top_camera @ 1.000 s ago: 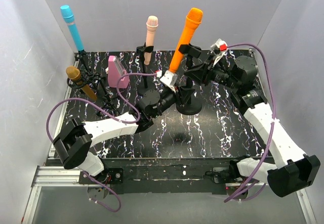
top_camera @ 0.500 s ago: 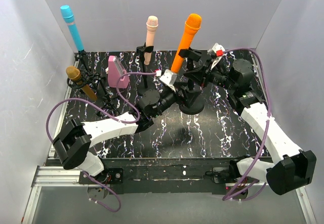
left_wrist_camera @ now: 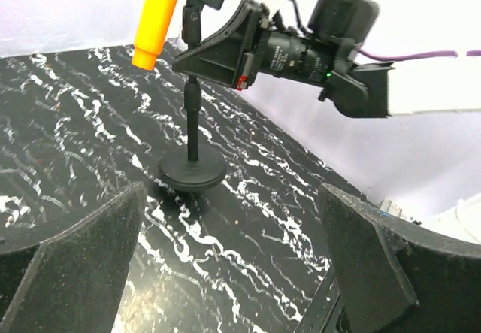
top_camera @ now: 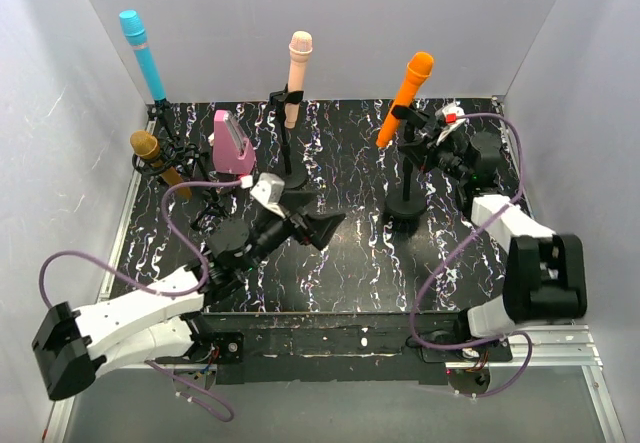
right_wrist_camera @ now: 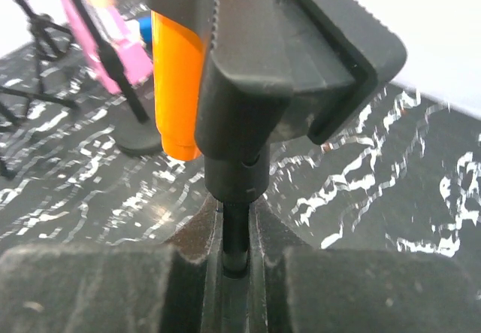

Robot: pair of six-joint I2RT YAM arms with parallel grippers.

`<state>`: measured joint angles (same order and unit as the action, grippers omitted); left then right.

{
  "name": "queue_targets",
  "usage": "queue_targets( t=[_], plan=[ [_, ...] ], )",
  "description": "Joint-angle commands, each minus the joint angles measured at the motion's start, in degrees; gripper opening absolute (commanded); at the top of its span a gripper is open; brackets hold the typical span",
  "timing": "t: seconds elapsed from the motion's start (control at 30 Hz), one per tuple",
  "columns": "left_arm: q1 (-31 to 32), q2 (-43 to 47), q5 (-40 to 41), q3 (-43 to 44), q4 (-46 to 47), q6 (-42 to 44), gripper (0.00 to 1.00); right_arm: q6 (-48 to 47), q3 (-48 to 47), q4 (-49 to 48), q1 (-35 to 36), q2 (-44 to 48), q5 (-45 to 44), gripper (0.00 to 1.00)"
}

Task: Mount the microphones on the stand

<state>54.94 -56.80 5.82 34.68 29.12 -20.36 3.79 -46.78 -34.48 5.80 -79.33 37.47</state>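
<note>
Orange microphone [top_camera: 410, 85] in stand [top_camera: 408, 175] clip

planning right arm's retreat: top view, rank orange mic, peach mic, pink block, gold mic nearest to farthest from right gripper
1. orange mic, beside the right gripper
2. peach mic, back centre
3. pink block, back left
4. gold mic, far left
</note>
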Motion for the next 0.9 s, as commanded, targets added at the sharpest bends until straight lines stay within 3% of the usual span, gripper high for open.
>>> queue_targets(
  t=[0.0,0.23,0.53,0.87],
  plan=[
    [-0.01,9.23,4.63,-3.91,-8.8,-1.26,0.98,-0.45,-4.08,-12.98,-1.23,-8.45,1.37,0.01],
    [-0.01,15.57,7.53,-3.39,-17.69,0.14,0.98,-0.45,-13.94,-12.98,0.87,-18.66,1.37,0.01],
    [-0.01,13.38,6.48,-1.98,-19.11,1.64,0.98,-0.45,-19.22,-12.98,3.86,-24.46,1.37,0.01],
    [-0.01,13.73,4.81,-2.42,-19.46,1.46,0.98,-0.45,-5.17,-12.98,3.43,-21.05,1.37,0.01]
  ],
)
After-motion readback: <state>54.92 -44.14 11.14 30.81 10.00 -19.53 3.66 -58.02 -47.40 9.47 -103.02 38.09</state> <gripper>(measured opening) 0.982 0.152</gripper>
